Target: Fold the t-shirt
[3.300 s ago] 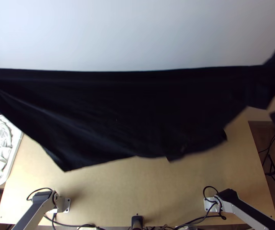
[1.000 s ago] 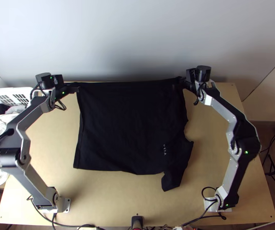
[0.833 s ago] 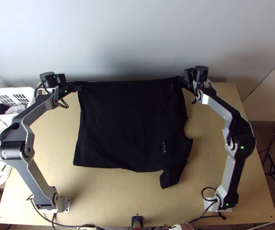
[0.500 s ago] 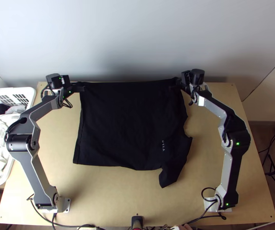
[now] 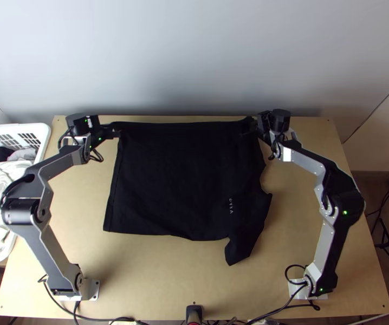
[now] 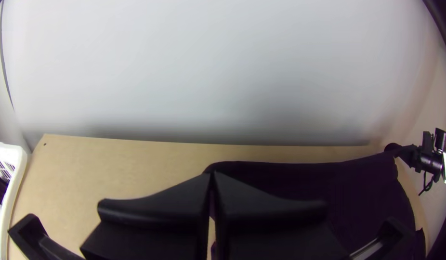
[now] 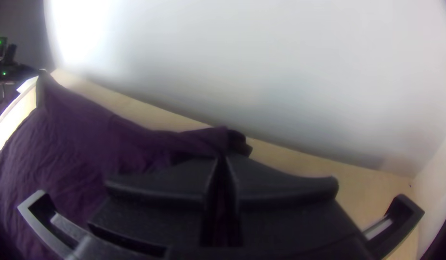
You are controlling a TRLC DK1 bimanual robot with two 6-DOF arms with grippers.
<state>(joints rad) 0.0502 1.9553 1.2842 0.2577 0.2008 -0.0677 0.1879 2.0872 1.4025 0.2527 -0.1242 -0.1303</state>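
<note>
At the far left corner of the black t-shirt, my left gripper is shut on the cloth; the left wrist view shows that gripper with its fingertips together on the shirt's edge. At the far right corner, my right gripper is likewise shut on the shirt, and in the right wrist view the gripper pinches bunched fabric. The shirt lies mostly spread between them, its far edge straight. A sleeve and small white lettering show toward the near right.
A white basket with white and dark laundry stands left of the wooden table. A pale wall rises behind the far edge. Cables run along the near edge.
The shirt, stretched high across the view earlier, has come down toward the table. Both grippers have moved inward with its corners, and lately slightly nearer the table's front.
</note>
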